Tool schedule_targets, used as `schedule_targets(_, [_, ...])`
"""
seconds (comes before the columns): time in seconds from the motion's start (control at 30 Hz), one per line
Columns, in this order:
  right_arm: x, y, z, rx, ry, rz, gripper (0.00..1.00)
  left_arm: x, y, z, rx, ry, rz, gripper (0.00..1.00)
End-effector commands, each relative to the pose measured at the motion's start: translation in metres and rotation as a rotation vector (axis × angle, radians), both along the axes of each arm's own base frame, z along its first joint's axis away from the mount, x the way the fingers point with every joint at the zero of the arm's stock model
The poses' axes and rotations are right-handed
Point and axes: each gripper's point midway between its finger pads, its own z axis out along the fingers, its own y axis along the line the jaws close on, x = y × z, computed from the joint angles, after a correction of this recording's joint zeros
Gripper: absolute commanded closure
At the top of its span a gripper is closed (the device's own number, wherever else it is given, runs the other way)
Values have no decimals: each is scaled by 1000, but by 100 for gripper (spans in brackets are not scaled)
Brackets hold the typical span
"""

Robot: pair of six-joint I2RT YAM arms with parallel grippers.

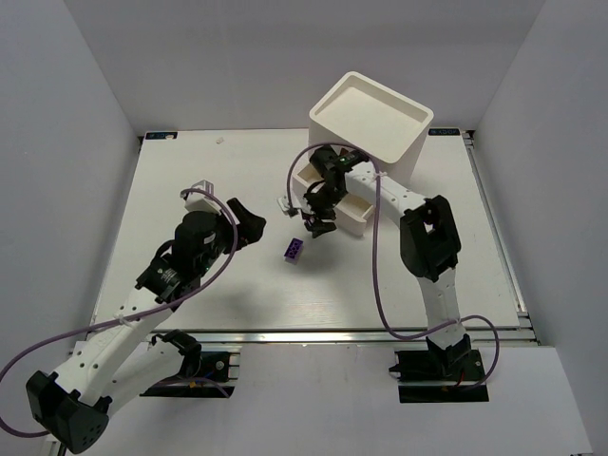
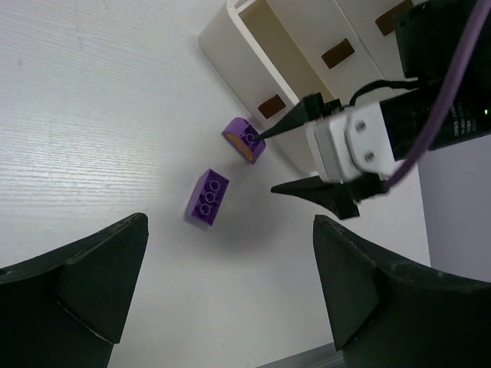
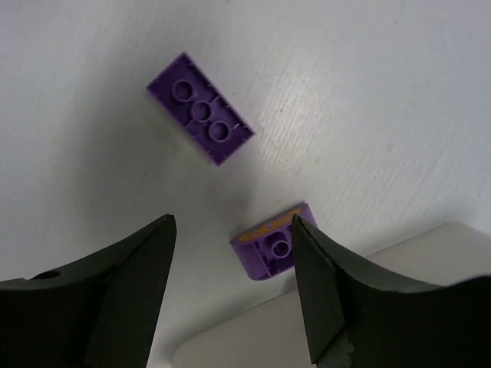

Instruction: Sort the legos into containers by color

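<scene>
Since the right gripper hangs with its jaws partly apart over the small purple plastic brick with one stud and a yellow-orange patch on one face, the step in hand looks to be picking that brick up. It lies on the white table, just beside the left wall of the low white square plastic bin. The brick sits between the fingers but off-centre, close to one of them and not yet clamped.

To do this well, shift the gripper sideways first, so the brick is midway between the jaws. Then come down until the fingertips bracket its flat sides rather than the stud. The bin wall is close, so the finger on that side has little room; keep it from catching the rim. Close gently, since a brick this small and smooth may squirt out or tip. Then lift straight up before swinging right toward a bin.

Nearer and to the left, the long purple plastic brick with three studs lies on open table between the arms, apart from the small one. The left gripper hovers further to the left with its jaws spread wide, holding nothing. It should keep clear until the right arm rises.

Farther right stands the tall white plastic bin. Which bin takes purple cannot be told.
</scene>
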Motion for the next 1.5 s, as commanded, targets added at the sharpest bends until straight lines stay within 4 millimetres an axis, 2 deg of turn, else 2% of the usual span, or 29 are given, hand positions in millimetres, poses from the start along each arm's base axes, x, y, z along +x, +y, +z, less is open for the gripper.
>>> schedule_targets(0.0, [18,7,19,-40,56,-294,33,-4,11,-7,16,21,38,3])
schedule_targets(0.03, [26,11,20,-25,39,-350,33,-5,12,-7,16,17,40,3])
schedule_targets(0.13, [25,3,15,-70,80,-549,32,-5,13,-7,22,15,41,3])
schedule_targets(0.27, [17,-8,17,-123,109,-705,30,-2,12,-9,41,15,36,2])
schedule_targets(0.37, [16,-16,10,-157,104,-821,26,-1,11,-10,44,16,29,2])
schedule_targets(0.47, [31,-19,2,-149,59,-934,23,0,8,-11,47,17,18,2])
schedule_targets(0.77, [62,-20,-34,-195,-5,-1048,22,0,8,-8,51,19,15,2])
schedule_targets(0.9, [65,-15,-47,-210,8,-1047,23,-2,10,-7,47,19,20,2])
schedule_targets(1.03, [65,-15,-57,-221,11,-1048,31,-4,8,-9,48,27,10,2])
schedule_targets(1.1, [63,-14,-61,-219,18,-1039,40,-4,6,-13,50,46,0,2])
schedule_targets(1.13, [61,-11,-60,-215,25,-1023,50,-4,5,-16,58,57,-6,2])
schedule_targets(1.2, [58,-8,-58,-208,43,-1003,63,-4,4,-17,59,61,-9,2])
schedule_targets(1.27, [52,-3,-41,-165,68,-959,78,-4,4,-18,63,62,-14,2])
schedule_targets(1.3, [47,1,-31,-145,84,-935,81,-4,4,-19,63,62,-15,2])
schedule_targets(1.33, [46,4,-7,-92,81,-915,85,-4,3,-18,61,58,-20,2])
schedule_targets(1.37, [44,6,9,-55,74,-894,90,-4,2,-18,60,56,-24,2])
schedule_targets(1.43, [50,6,43,21,22,-895,94,-5,-1,-23,61,63,-41,2])
schedule_targets(1.47, [57,0,50,27,-19,-924,99,-3,-3,-21,54,52,-50,3])
